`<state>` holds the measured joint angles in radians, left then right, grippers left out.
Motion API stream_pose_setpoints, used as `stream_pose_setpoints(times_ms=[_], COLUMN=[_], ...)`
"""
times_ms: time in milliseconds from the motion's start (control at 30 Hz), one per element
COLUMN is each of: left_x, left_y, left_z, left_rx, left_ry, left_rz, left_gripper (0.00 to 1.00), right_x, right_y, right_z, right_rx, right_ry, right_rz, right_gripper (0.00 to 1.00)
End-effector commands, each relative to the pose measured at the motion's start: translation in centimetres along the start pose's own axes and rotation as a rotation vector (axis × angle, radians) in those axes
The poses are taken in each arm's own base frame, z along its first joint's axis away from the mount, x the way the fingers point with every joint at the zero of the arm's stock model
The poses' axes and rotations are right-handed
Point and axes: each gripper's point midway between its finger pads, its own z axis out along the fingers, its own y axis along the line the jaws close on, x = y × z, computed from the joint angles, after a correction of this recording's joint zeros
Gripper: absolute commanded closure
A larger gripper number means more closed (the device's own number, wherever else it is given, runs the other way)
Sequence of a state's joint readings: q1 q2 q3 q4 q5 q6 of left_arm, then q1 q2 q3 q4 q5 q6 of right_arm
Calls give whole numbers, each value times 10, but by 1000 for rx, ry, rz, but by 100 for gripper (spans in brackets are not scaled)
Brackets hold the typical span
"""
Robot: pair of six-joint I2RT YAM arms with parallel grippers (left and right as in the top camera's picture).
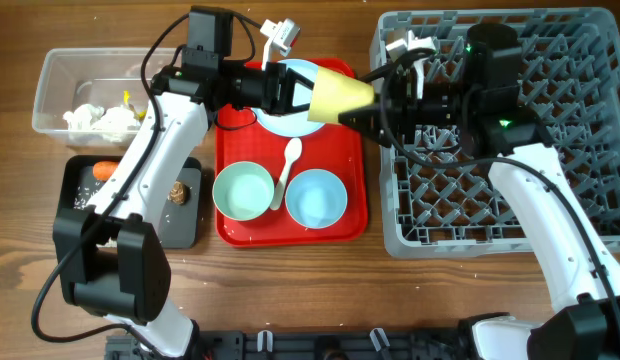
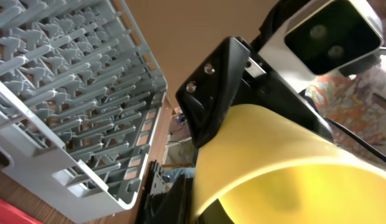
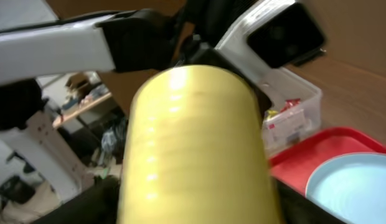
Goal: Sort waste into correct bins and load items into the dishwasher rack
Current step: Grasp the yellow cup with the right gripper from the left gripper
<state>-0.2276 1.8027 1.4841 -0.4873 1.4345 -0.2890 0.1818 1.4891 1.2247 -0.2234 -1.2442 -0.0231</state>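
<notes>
The yellow cup (image 1: 340,97) hangs in the air on its side between my two grippers, over the red tray's right edge. My left gripper (image 1: 302,97) pinches its wall at one end; the left wrist view looks into the cup (image 2: 292,174). My right gripper (image 1: 375,105) is closing around the other end, with a finger on each side of the cup (image 3: 193,143) in the right wrist view. The grey dishwasher rack (image 1: 550,150) stands at the right. The light-blue plate (image 1: 285,122), green bowl (image 1: 242,192), blue bowl (image 1: 316,199) and white spoon (image 1: 287,170) lie on the tray.
The red tray (image 1: 230,140) sits mid-table. The clear tub (image 1: 60,80) at the back left holds white tissues (image 1: 95,118) and wrappers (image 3: 283,121). The black tray (image 1: 185,215) holds the carrot (image 1: 105,170) and brown lump (image 1: 176,190). The rack also shows in the left wrist view (image 2: 68,93).
</notes>
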Motion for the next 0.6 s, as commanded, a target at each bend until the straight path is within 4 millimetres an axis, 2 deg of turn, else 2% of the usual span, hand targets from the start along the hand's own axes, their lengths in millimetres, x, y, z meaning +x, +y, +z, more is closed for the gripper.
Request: stream_pose_setpoints(times_ms=[0, 100, 300, 567], left_x=[-3, -3, -3, -9], left_y=[-1, -1, 0, 15], left_z=[0, 0, 0, -2], left_rx=[-17, -17, -21, -106], left_ry=[-9, -8, -10, -43], left_rz=[36, 36, 35, 35], left_gripper=[96, 96, 96, 87], right_x=[-2, -3, -8, -15], right_y=[6, 7, 17, 17], right_z=[3, 3, 3, 2], right_rx=[-42, -45, -101, -104], right_ry=[2, 0, -14, -26], right_rz=[-6, -13, -55, -27], right_gripper=[47, 50, 51, 52])
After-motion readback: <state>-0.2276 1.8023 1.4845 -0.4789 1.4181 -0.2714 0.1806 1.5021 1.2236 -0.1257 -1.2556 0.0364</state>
